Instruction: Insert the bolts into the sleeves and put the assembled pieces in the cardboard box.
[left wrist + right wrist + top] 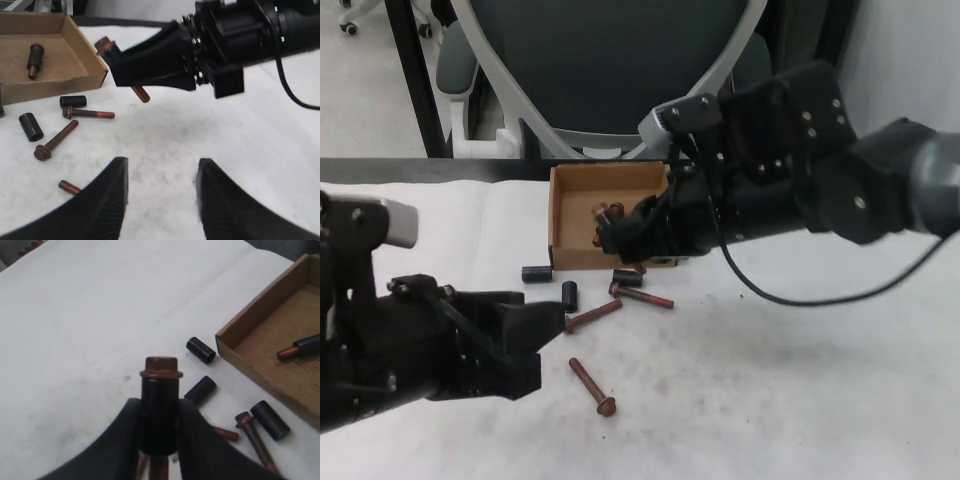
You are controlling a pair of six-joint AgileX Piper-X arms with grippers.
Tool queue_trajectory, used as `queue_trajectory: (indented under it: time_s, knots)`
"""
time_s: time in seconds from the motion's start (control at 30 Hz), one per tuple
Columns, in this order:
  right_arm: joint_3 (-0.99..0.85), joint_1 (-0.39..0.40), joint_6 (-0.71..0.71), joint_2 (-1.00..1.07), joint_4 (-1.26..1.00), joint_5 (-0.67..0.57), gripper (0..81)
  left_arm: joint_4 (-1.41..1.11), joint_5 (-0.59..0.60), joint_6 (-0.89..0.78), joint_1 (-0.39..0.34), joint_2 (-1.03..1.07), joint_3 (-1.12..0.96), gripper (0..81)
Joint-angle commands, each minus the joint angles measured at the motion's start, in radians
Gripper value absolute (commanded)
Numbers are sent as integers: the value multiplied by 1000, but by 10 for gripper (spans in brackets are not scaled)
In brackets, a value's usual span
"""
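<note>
My right gripper (160, 409) is shut on a black sleeve with a copper bolt (161, 368) through it, the bolt's head sticking out past the fingertips. In the high view that gripper (616, 230) hovers over the front wall of the cardboard box (560, 215). One assembled piece (34, 59) lies inside the box. In front of the box lie loose bolts (592, 315) (592, 386) (645, 296) and loose sleeves (537, 273) (569, 294). My left gripper (162, 167) stands open and empty, low over the white cover, near the closest bolt (70, 187).
A white cover (770, 380) spreads over the bench, with bare room to the right and in front. A grey office chair (600, 70) stands behind the bench's far edge. A black cable (790, 295) hangs from the right arm.
</note>
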Motion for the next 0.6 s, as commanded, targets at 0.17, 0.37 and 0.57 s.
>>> queue_trajectory:
  time_s: [0.17, 0.37, 0.57]
  knots:
    - [-277, -68, -7, 193, 172, -21, 3, 180, 4, 173, 2, 70, -135, 415]
    - [-439, -93, -7, 291, 268, -21, 3, 379, 4, 435, 2, 180, -251, 392]
    - [-556, -117, -7, 374, 321, -21, 3, 505, 4, 694, -12, 257, -327, 384]
